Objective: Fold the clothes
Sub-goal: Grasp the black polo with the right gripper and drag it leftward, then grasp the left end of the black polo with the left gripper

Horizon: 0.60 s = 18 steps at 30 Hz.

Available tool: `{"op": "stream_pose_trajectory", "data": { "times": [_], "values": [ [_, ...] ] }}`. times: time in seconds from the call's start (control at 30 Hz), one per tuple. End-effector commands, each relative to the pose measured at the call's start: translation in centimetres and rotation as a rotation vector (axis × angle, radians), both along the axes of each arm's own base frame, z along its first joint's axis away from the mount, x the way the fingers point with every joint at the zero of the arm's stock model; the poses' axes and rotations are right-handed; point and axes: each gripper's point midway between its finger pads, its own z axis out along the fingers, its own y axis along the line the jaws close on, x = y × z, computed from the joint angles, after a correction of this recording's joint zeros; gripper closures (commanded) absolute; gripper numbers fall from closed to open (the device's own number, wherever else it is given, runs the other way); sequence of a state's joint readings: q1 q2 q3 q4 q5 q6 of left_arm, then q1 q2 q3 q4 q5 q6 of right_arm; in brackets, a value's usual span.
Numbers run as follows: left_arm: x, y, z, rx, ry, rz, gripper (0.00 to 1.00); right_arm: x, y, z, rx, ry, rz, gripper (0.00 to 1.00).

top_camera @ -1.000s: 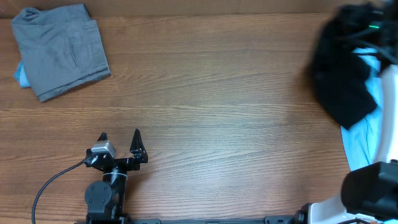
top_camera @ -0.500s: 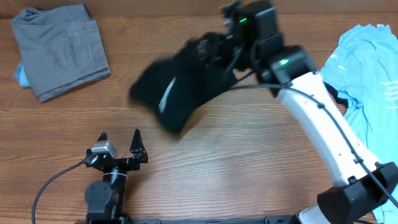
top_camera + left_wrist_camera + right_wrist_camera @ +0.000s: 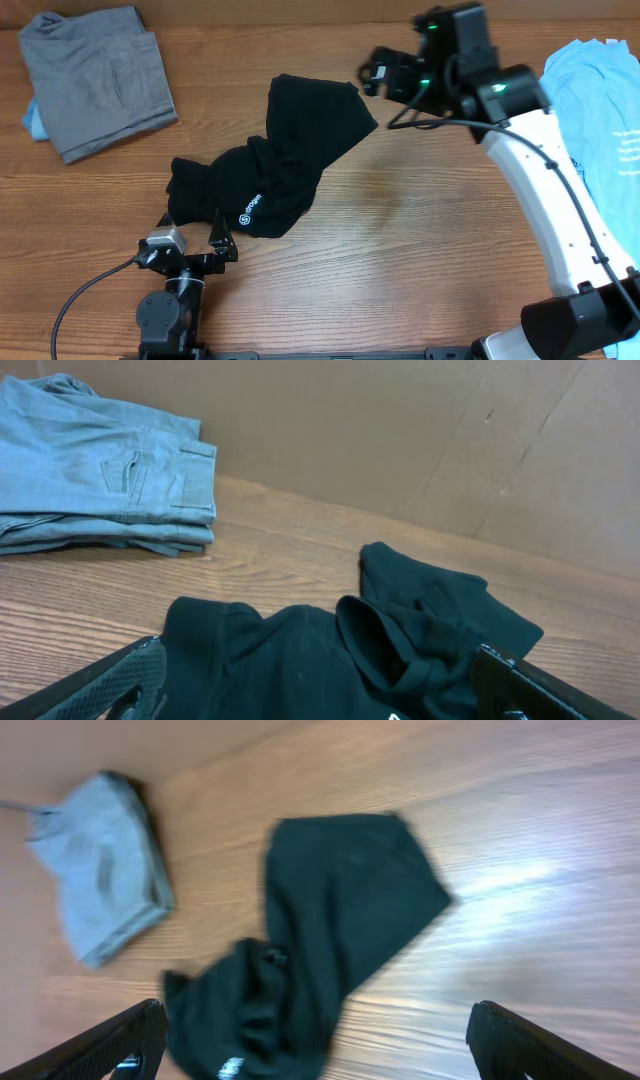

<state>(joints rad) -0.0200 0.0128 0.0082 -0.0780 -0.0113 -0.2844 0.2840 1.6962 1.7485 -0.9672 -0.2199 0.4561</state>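
Black cloth lies crumpled across the middle of the bench (image 3: pixel 420 260): the collared shirt (image 3: pixel 285 150) is twisted on itself, with one flatter end toward the far side and a bunched end, its small white logo (image 3: pixel 250 208) facing up, near the front. By my reckoning the job is perhaps a third done. The grey garment (image 3: pixel 95 80) sits in the far left corner as a neat folded stack, with a sliver of light blue showing under it, and that one looks finished. The black shirt has not yet been spread flat, let alone folded, and the light blue T-shirt (image 3: pixel 600 110) at the right edge lies loose and waiting. The right tool (image 3: pixel 378 75) hangs over the bench just beside the shirt's far corner, its fingers spread wide with nothing between them. The left tool (image 3: pixel 192 216) hovers well above the bench at the front, also spread and empty, with the bunched end of the shirt below its tips.
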Motion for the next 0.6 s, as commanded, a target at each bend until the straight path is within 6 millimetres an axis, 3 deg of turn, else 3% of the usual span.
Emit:
{"op": "stream_pose_trajectory", "data": {
  "times": [0.0, 0.13, 0.47, 0.57],
  "values": [
    [0.0, -0.2, 0.0, 0.015, -0.006, -0.013, 0.0, -0.1, -1.7, 0.9, -0.06, -0.034, 0.009, 0.0],
    [0.0, -0.2, 0.0, 0.015, -0.006, -0.013, 0.0, -0.1, -2.6, -1.0, -0.105, 0.028, -0.017, 0.0],
    [0.0, -0.2, 0.0, 0.013, -0.006, -0.014, 0.0, -0.4, -2.6, -6.5, -0.14, 0.175, -0.011, 0.0],
    [-0.1, -1.0, 0.1, -0.041, -0.007, -0.056, 0.0, -0.7, -2.2, -7.2, -0.119, 0.206, -0.001, 0.0]
  ]
}}
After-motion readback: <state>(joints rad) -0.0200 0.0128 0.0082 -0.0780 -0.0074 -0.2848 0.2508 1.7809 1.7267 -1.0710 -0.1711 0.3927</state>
